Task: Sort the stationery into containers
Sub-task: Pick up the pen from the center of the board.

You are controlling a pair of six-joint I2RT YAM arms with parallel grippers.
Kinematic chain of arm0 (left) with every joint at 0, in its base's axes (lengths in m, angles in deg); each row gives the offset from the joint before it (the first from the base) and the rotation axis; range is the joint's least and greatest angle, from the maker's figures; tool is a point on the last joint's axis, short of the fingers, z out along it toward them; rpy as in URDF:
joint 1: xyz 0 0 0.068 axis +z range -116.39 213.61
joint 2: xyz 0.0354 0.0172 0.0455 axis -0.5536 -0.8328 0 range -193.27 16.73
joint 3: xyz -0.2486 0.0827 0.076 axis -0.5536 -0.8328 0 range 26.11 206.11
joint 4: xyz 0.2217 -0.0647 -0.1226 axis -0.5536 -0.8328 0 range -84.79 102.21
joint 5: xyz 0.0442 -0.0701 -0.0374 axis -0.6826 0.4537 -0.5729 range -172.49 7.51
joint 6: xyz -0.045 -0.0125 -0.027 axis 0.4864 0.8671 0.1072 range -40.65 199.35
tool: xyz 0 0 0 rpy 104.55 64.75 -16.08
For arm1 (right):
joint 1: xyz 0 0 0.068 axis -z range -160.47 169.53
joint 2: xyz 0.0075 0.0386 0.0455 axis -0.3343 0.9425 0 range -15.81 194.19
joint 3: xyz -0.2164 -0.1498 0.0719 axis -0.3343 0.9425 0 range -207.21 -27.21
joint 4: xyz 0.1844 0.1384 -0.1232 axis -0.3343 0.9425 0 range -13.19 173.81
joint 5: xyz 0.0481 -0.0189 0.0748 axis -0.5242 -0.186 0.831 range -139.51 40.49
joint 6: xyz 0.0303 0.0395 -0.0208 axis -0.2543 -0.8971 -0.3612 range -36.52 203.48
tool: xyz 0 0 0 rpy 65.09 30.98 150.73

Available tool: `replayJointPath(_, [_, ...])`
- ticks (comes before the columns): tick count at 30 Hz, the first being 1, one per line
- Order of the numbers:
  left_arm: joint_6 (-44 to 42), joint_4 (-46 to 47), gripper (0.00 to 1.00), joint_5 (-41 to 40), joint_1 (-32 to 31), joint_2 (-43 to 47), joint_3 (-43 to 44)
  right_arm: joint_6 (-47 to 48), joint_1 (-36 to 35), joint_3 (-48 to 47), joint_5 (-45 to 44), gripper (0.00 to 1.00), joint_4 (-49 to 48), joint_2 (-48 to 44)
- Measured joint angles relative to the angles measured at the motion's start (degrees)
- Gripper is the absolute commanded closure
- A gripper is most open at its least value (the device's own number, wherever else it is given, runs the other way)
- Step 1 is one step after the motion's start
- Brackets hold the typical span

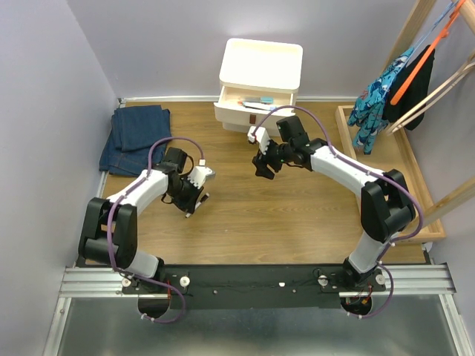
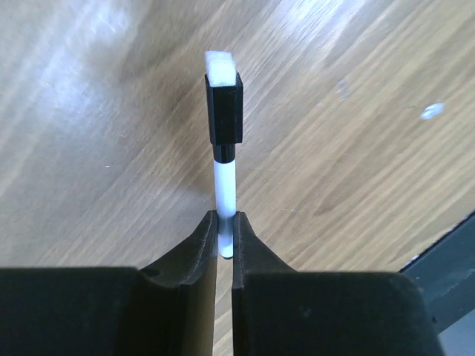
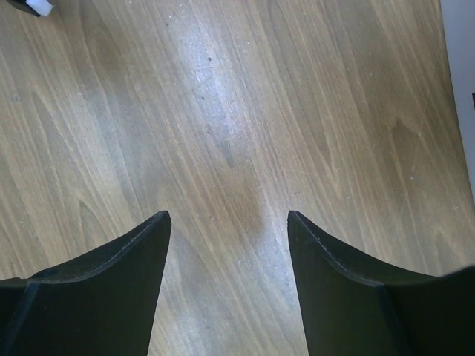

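A slim white pen with a black cap sticks out ahead of my left gripper, which is shut on its white barrel just above the wooden table. From above, that gripper sits left of centre, pointing toward the near edge. My right gripper is open over bare wood with nothing between its fingers; from above it hangs in front of the cream-white cabinet. The cabinet's top drawer is pulled out and holds a few pieces of stationery.
Folded blue jeans lie at the back left. A shallow wooden tray runs along the right side, under a rack with hanging clothes. A small black-and-white object shows at the right wrist view's top left corner.
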Motion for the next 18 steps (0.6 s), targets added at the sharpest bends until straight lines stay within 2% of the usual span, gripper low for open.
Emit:
replayJointPath(10, [1.6,-0.7,0.90,3.9,0.0,8.7,6.4,-9.0,0.0,0.5,-1.7,0.26,-2.1,-4.7])
replayJointPath(15, [3.1,-0.4,0.90,5.2,0.0,9.5,10.0,-14.9,0.0,2.2,-3.0,0.25,-4.7,-8.3])
replayJointPath(18, [3.9,-0.6,0.90,5.9,0.0,8.7,15.7,-18.0,0.1,4.0,-4.6,0.25,-5.6,-11.0])
